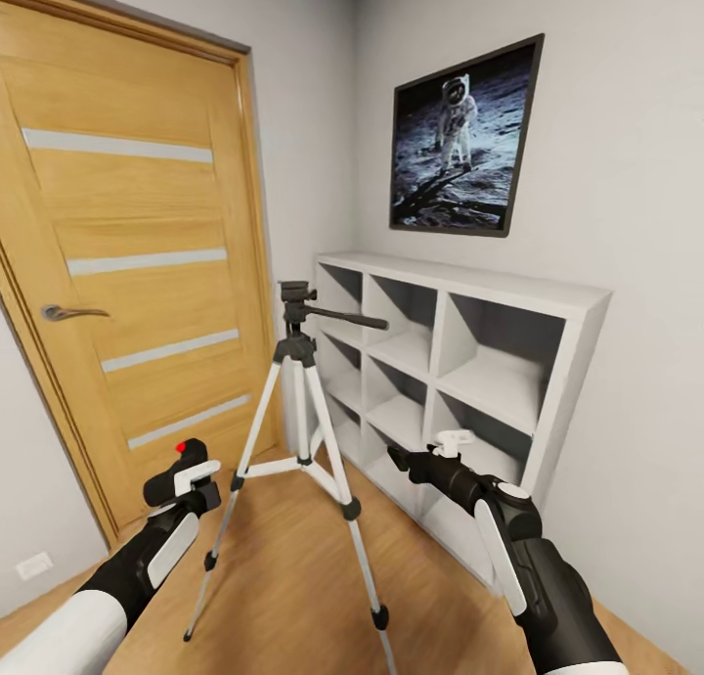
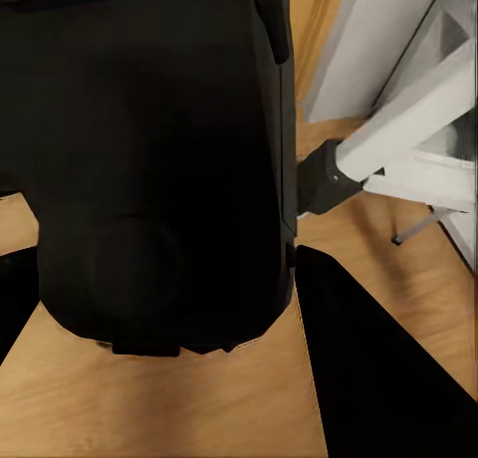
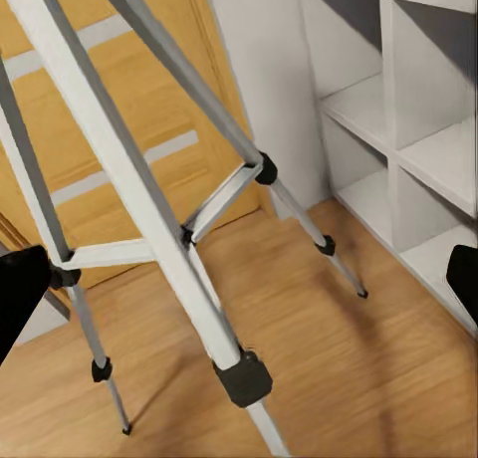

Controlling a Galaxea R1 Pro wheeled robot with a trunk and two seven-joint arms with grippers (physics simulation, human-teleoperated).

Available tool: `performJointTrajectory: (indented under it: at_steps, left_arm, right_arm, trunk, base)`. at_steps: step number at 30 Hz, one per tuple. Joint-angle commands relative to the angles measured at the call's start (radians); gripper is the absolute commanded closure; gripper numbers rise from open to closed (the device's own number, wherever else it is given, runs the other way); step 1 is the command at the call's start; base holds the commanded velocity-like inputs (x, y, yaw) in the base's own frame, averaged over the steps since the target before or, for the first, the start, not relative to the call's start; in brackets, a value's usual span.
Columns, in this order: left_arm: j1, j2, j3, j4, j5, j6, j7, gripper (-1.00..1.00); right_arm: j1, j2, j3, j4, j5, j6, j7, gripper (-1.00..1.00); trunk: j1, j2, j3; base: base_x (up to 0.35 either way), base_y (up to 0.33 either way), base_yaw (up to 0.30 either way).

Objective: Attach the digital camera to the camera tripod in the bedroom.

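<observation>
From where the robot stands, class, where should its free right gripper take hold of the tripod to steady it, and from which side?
Probably grip the near silver leg of the camera tripod, just above its black joint, coming from the right gripper's side: that slim leg slants toward it, unobstructed.

The door point(image 1: 127, 264) looks like warm, lightly grained wood with a satin sheen, inset with pale matt strips and a brushed metal handle point(image 1: 70, 312). The floor point(image 1: 284, 577) is smooth light wood. The camera tripod point(image 1: 303, 430) has silvery-white, metal-looking legs with matt black joints. The digital camera point(image 2: 149, 159) is matt black. The cube shelf point(image 1: 460, 382) is smooth matt white.
</observation>
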Motion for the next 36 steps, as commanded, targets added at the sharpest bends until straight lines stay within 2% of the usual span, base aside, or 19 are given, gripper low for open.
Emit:
performJointTrajectory:
  at_steps: [1, 6, 9, 13, 14, 18, 24, 36]
  left_arm:
    - [0.0, 0.002, -0.007, -0.002, 0.004, 0.004, 0.007, 1.0]
    - [0.0, 0.004, -0.007, -0.002, 0.003, 0.003, 0.005, 1.0]
    - [0.0, 0.013, -0.007, -0.001, 0.004, 0.002, -0.002, 1.0]
    - [0.0, 0.052, -0.008, 0.0, 0.012, 0.002, -0.032, 1.0]
    - [0.0, 0.063, -0.007, 0.006, 0.028, 0.001, -0.057, 1.0]
    - [0.0, 0.079, -0.008, 0.014, 0.049, -0.003, -0.082, 1.0]
    - [0.0, 0.102, -0.009, 0.02, 0.057, -0.024, -0.089, 1.0]
    - [0.0, 0.102, -0.009, 0.02, 0.063, -0.024, -0.09, 1.0]
  right_arm:
    - [-0.001, 0.001, -0.001, -0.001, -0.006, 0.007, 0.0, -1.0]
    - [-0.001, 0.0, -0.002, -0.001, -0.006, 0.007, 0.003, -1.0]
    - [-0.001, -0.001, -0.003, -0.001, -0.006, 0.007, 0.004, -1.0]
    - [-0.001, -0.003, -0.004, -0.001, -0.006, 0.007, 0.005, -1.0]
    - [-0.001, -0.009, -0.004, -0.001, -0.008, 0.007, 0.005, -1.0]
    - [-0.001, -0.018, -0.005, 0.005, -0.012, 0.007, 0.006, -1.0]
    - [-0.001, -0.021, -0.006, 0.016, -0.009, 0.007, 0.007, -1.0]
    - [-0.001, -0.02, -0.001, 0.016, -0.005, 0.005, 0.003, -1.0]
  trunk:
    - [0.001, -0.001, -0.001]
    - [0.001, -0.001, -0.001]
    - [0.001, -0.001, -0.001]
    - [0.001, -0.001, -0.001]
    - [0.001, -0.001, -0.001]
    - [0.001, -0.001, -0.001]
    - [0.001, -0.001, -0.001]
    - [0.001, -0.001, -0.001]
  base:
    - [0.265, 0.265, -0.246]
    - [0.26, 0.266, -0.246]
    - [0.256, 0.267, -0.246]
    - [0.248, 0.266, -0.116]
    - [0.115, 0.124, -0.021]
    - [0.053, 0.057, -0.01]
    - [0.009, 0.009, -0.002]
    - [0.0, 0.0, 0.0]
